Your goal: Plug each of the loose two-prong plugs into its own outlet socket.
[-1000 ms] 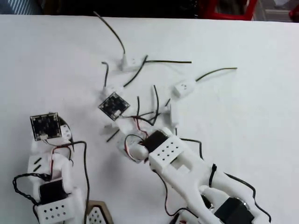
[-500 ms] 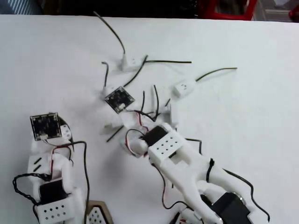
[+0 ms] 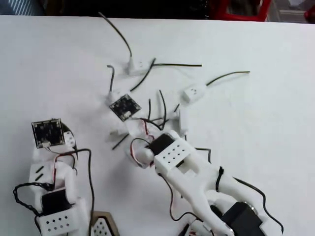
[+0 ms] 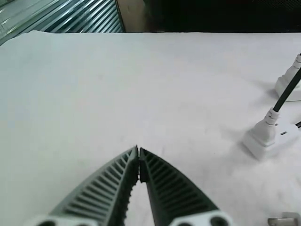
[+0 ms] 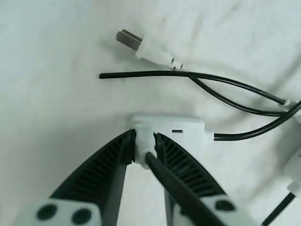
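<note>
Our right claw (image 5: 144, 147) pinches a plug (image 5: 143, 133) against a socket (image 5: 186, 134). Our left claw (image 4: 138, 164) is closed and empty over the desk (image 4: 94, 84).

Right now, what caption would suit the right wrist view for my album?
Right gripper shut on a white plug at a white outlet socket; a loose two-prong plug lies nearby.

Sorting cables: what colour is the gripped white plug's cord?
Thin black cord, clearest in right wrist view.
</note>
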